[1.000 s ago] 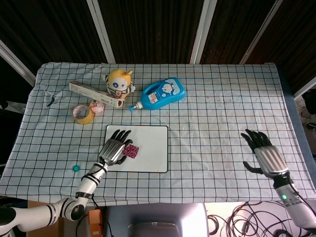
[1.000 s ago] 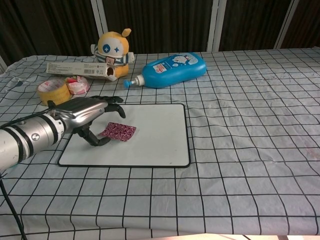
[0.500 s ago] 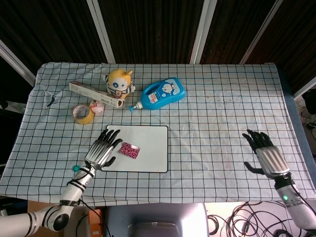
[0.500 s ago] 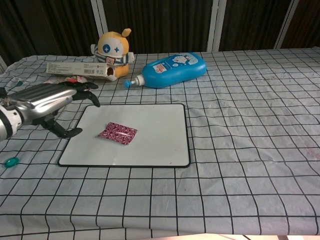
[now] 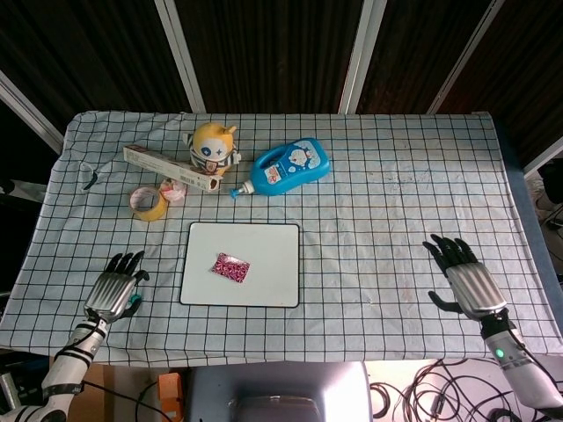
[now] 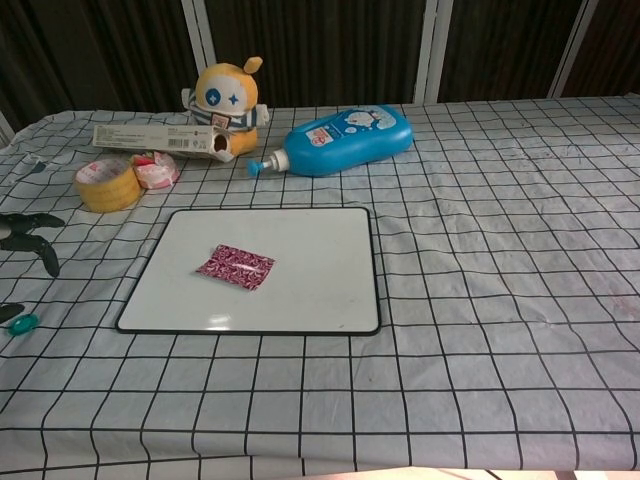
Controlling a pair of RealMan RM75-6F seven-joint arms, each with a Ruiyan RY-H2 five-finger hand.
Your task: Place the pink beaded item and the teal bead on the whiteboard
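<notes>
The pink beaded item lies flat near the middle of the whiteboard. The teal bead sits on the cloth left of the board, partly hidden in the head view. My left hand hovers over the bead with fingers spread and nothing in it; the chest view shows only its dark fingertips at the left edge. At the table's right front my right hand is held out with fingers apart, holding nothing.
Behind the board lie a blue bottle, a yellow toy figure, a long box, a yellow tape roll and a small pink tape roll. A checkered cloth covers the table.
My left hand has let go of the pink beaded item on the whiteboard and drawn back left and toward the front, over the teal bead. The right hand barely shifted.
</notes>
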